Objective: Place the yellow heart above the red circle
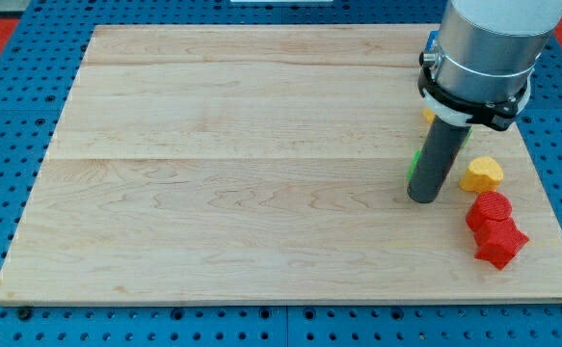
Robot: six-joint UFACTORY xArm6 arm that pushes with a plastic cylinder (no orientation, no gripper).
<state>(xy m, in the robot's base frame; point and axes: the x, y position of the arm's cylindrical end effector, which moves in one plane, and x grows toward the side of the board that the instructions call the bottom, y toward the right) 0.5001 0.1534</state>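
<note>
The yellow heart [482, 174] lies on the wooden board [242, 164] near the view's right edge. The red circle [491, 209] lies just below it, almost touching. A red star-like block [501, 243] sits below the red circle, against it. My tip [423, 199] rests on the board to the left of the yellow heart and the red circle, a short gap away. A green block [415, 162] peeks out from behind the rod on its left. A yellow block [428, 116] shows partly behind the arm's housing.
The arm's large grey housing [488, 48] fills the view's top right and hides blocks behind it. A blue pegboard [1, 193] surrounds the board on all sides.
</note>
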